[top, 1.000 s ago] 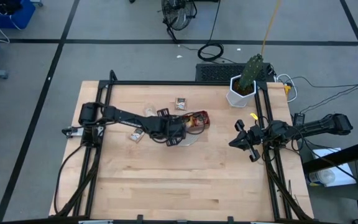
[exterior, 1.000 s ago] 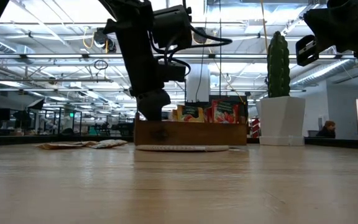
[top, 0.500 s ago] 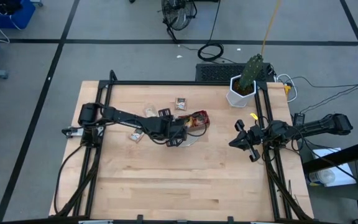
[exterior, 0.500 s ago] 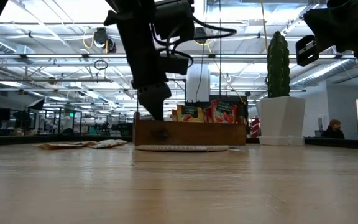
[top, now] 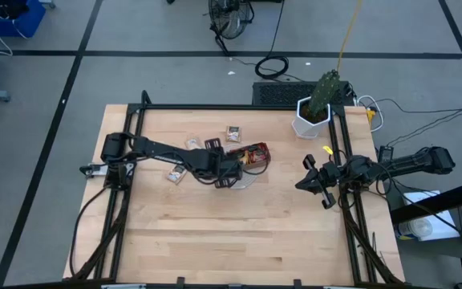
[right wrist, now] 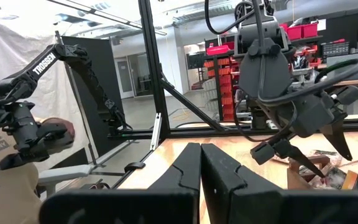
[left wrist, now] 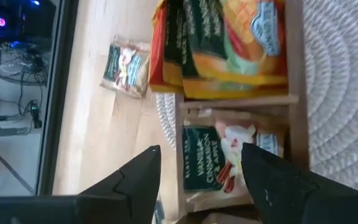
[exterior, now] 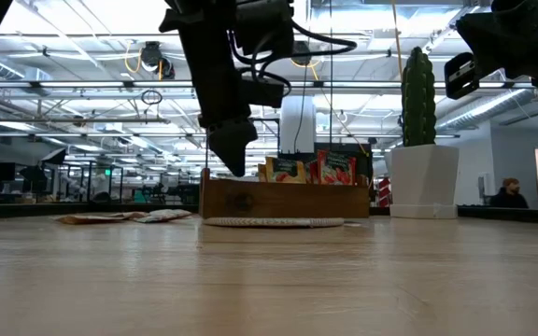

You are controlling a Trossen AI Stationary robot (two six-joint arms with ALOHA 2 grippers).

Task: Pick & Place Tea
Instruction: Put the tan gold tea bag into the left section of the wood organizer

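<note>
The tea is small flat sachets. Red and orange-yellow ones point(left wrist: 229, 43) and a pale beige one with a dark label point(left wrist: 219, 165) stand in the brown wooden tray point(top: 253, 154). Three more lie flat on the table point(top: 233, 133), point(top: 192, 143), point(top: 175, 174). My left gripper point(left wrist: 201, 180) hangs open above the tray's left end point(exterior: 230, 163), slanting down, with its fingers either side of the beige sachet's compartment and touching nothing. My right gripper point(top: 311, 181) waits shut, raised over the table's right side point(right wrist: 201, 168).
The tray sits on a round white woven mat point(top: 247, 180). A cactus in a white pot point(top: 314, 112) stands at the far right. Black frame rails point(top: 135, 160) run along the table's left and right edges. Bare wood fills the near half.
</note>
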